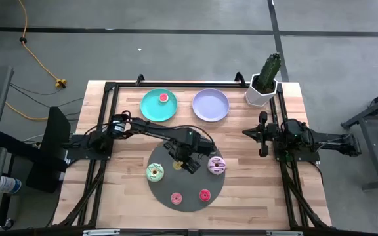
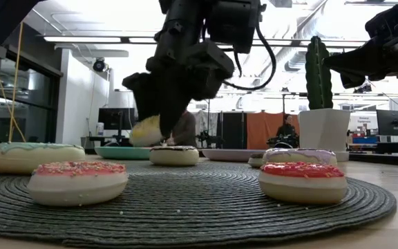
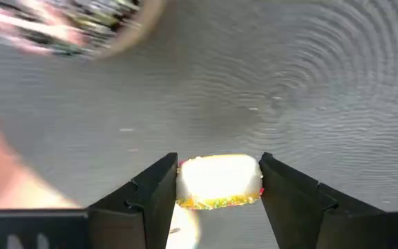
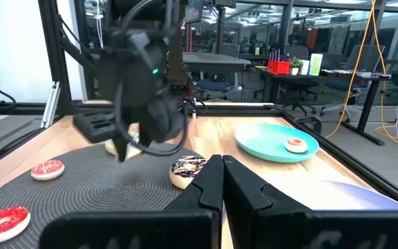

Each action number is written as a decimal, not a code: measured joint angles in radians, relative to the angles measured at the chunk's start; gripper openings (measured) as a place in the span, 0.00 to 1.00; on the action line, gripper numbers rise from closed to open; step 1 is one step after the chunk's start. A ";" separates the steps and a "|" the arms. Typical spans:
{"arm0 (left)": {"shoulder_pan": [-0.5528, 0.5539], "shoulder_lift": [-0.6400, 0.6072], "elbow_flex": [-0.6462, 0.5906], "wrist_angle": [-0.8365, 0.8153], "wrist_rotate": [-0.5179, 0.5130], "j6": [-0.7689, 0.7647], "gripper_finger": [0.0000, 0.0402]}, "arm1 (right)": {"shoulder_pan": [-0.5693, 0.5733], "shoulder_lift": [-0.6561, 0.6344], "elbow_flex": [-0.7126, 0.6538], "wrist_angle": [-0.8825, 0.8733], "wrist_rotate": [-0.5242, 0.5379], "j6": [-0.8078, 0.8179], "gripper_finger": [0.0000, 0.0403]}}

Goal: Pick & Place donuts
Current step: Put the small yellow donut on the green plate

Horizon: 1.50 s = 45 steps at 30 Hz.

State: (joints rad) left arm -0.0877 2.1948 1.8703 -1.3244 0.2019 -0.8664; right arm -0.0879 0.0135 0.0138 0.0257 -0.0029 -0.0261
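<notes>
My left gripper [image 1: 188, 164] hangs over the dark grey disc [image 1: 188, 204], shut on a small yellow-sprinkled donut [image 3: 218, 181], which the low view shows clear of the mat [image 2: 147, 130]. On the disc rest a green-iced donut [image 1: 155, 172], a pink-striped one [image 1: 216, 165], a pink one [image 1: 176, 198], a red one [image 1: 205, 195] and a chocolate-sprinkled one [image 2: 174, 155]. A small red donut [image 1: 164, 98] lies on the teal plate [image 1: 151, 111]. My right gripper [image 1: 262, 134] waits shut at the table's right side. My left gripper pinches the yellow donut between its two fingers [image 3: 154, 190], one on each side of the ring's outer edge [image 3: 185, 181]. The fingers come from above, pointing down. The donut is lifted clear of the disc [image 2: 147, 130].
The lilac plate [image 1: 210, 105] lies beside the teal one at the far side. A potted cactus [image 1: 265, 78] stands at the far right corner. A black frame [image 1: 104, 118] runs along the table's edges. Bare wood shows between the disc and the plates.
</notes>
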 joint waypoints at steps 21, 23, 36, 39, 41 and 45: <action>0.411 -0.002 0.284 -0.246 -0.142 0.300 0.47 | 0.000 0.000 0.000 0.000 0.000 0.000 0.00; 0.463 -0.002 0.284 -0.247 -0.142 0.310 0.47 | 0.000 0.000 0.000 0.000 0.000 0.000 0.00; 0.751 -0.002 0.257 -0.246 -0.144 0.251 0.47 | 0.000 0.000 0.000 0.000 0.000 0.000 0.00; 0.802 -0.002 0.217 -0.246 -0.125 0.265 0.47 | 0.000 0.000 0.000 0.000 0.000 0.000 0.00; 0.832 -0.002 0.188 -0.247 -0.120 0.288 0.47 | 0.000 0.000 0.000 0.000 0.000 0.000 0.00; 0.878 -0.002 0.127 -0.246 -0.120 0.319 0.47 | 0.000 0.000 0.000 0.000 0.000 0.000 0.00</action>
State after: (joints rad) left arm 0.7899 2.1933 1.9974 -1.5707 0.0815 -0.5475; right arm -0.0879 0.0135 0.0137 0.0256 -0.0029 -0.0261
